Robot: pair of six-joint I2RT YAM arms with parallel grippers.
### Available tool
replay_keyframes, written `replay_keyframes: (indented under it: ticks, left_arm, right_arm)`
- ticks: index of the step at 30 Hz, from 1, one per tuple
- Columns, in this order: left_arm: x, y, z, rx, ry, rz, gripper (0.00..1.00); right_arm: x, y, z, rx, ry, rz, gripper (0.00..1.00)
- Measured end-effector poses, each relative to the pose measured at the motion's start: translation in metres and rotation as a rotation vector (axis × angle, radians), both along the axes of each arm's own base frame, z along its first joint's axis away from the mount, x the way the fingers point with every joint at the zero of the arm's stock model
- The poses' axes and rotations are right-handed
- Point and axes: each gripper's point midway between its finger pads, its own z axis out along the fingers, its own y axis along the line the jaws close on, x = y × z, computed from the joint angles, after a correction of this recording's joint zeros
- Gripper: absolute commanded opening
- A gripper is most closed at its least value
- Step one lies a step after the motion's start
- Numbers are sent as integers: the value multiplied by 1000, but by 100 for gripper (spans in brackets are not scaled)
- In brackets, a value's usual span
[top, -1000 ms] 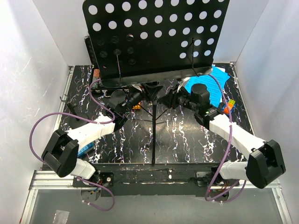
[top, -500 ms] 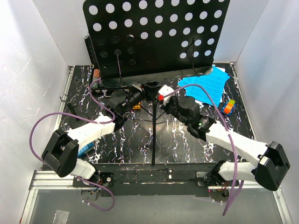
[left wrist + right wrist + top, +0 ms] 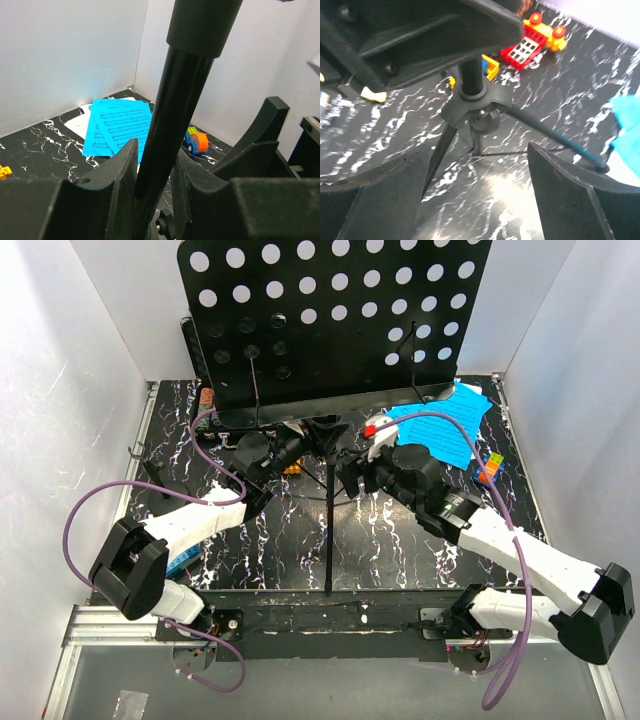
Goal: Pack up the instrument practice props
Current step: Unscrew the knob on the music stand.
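The black music stand point(image 3: 330, 310) rises at the back, its hole-punched desk tilted over the tripod legs point(image 3: 328, 530). My left gripper point(image 3: 303, 445) is shut on the stand's pole point(image 3: 165, 130), which fills the gap between the fingers point(image 3: 125, 165). My right gripper point(image 3: 350, 472) hangs open just right of the pole, low by the tripod hub point(image 3: 475, 102). Its fingers point(image 3: 570, 185) stand wide apart with the tripod hub and legs showing between them. Blue sheet-music pages point(image 3: 445, 430) lie flat at the back right, and the left wrist view has the pages point(image 3: 117, 127) past the pole.
A small coloured toy block point(image 3: 490, 468) sits right of the pages; it shows as an orange and blue toy point(image 3: 197, 142). Red and yellow blocks point(image 3: 530, 42) lie behind the hub. White walls point(image 3: 70, 390) close in the marbled black table point(image 3: 390, 540) on three sides.
My right arm turned and shifted a little beside the stand's pole. Its gripper closed and then opened wide. The left gripper kept its hold on the pole.
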Motion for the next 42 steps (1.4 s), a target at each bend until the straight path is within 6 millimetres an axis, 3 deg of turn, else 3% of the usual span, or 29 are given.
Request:
replay_keyframes:
  ticks: [5,10,17,30,32,36,42]
  left_arm:
    - [0,0,0,0,-1,0,0]
    - [0,0,1,0,-1,1,0]
    - [-1,1,1,2,1,1,0]
    - [-19,-4,-2,28,2,-56,0]
    - [-19,-4,-2,29,2,-56,0]
    - [-19,-4,-3,32,4,-56,0]
    - [-19,-3,-3,36,4,-54,0]
  right_arm:
    - [0,-3,1,257,270,-13,85]
    - [15,-4,-5,502,538,-20,72]
    - [15,21,-10,657,770,92,61]
    - [12,26,-23,712,868,114,45]
    - [12,25,-23,720,881,126,46]
    - [12,25,-23,734,880,145,59]
    - [14,16,-28,760,874,138,50]
